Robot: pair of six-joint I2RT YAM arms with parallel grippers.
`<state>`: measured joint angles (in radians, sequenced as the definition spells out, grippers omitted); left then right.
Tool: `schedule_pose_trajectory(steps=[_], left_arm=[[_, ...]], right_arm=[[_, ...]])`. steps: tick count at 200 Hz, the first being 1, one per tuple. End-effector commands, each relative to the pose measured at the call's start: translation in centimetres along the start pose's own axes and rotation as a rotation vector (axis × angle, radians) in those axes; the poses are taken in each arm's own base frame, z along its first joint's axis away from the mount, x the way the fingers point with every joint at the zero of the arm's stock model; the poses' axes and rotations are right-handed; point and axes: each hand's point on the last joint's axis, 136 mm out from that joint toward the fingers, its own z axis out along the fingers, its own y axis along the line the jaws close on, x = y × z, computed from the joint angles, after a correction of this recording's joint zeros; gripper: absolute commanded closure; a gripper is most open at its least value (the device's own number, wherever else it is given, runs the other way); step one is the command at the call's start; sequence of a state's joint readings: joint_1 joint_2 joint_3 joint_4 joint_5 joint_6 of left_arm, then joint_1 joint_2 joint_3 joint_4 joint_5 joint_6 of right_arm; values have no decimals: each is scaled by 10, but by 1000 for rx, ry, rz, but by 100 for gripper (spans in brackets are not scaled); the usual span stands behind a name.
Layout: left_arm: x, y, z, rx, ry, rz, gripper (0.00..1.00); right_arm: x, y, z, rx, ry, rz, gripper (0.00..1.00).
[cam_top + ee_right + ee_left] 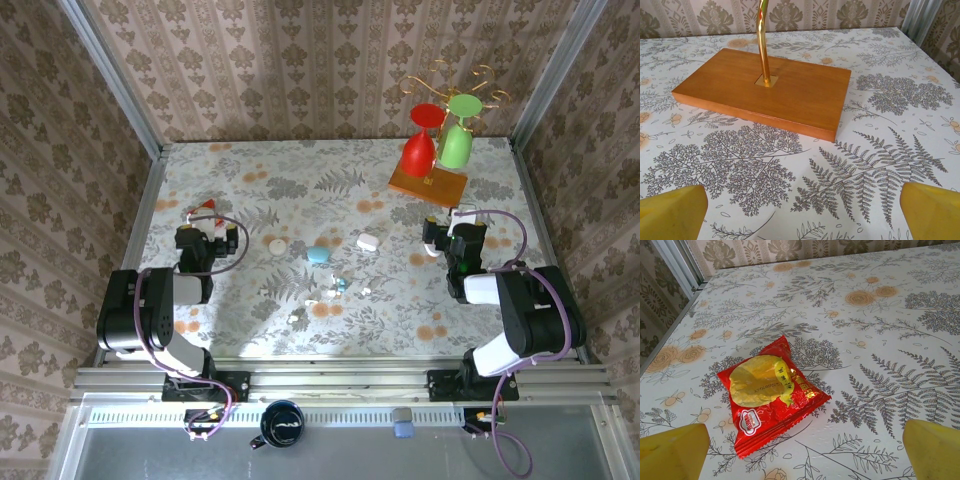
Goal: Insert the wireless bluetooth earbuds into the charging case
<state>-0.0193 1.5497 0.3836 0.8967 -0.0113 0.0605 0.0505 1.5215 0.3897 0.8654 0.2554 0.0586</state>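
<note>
Left pincer and right pincer both stand released, grasping nothing; the small glossy white oval charging case lies mid-worktop between them, nearer the right; tiny white plastic earbuds lie scattered just in front of it, well apart from both.

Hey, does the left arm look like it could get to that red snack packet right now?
Probably yes. The red snack packet lies flat on the table just ahead of the left fingers, which stand wide open, and nothing sits between them and it.
</note>
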Motion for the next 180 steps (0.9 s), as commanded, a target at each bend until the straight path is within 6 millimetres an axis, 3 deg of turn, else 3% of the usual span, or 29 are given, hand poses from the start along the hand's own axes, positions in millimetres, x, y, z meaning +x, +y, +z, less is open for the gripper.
schedule_pose_trajectory(steps=[1, 33, 71, 103, 141, 180], left_arm=[[-8, -2, 1, 2, -30, 21, 0], [-12, -3, -5, -27, -55, 43, 0], [-29, -1, -21, -79, -78, 68, 0], [-51, -18, -35, -78, -90, 151, 0], [-75, -68, -51, 71, -80, 167, 0], [-65, -109, -68, 274, 23, 10, 0]], right_arm=[[-8, 3, -5, -14, -28, 1, 0], [-19, 9, -15, -53, -18, -18, 0], [-47, 19, -47, -137, -39, -37, 0], [-63, 41, -72, -245, -42, -73, 0], [-64, 110, -107, -518, -4, -252, 0], [-38, 188, -135, -805, 67, -499, 0]])
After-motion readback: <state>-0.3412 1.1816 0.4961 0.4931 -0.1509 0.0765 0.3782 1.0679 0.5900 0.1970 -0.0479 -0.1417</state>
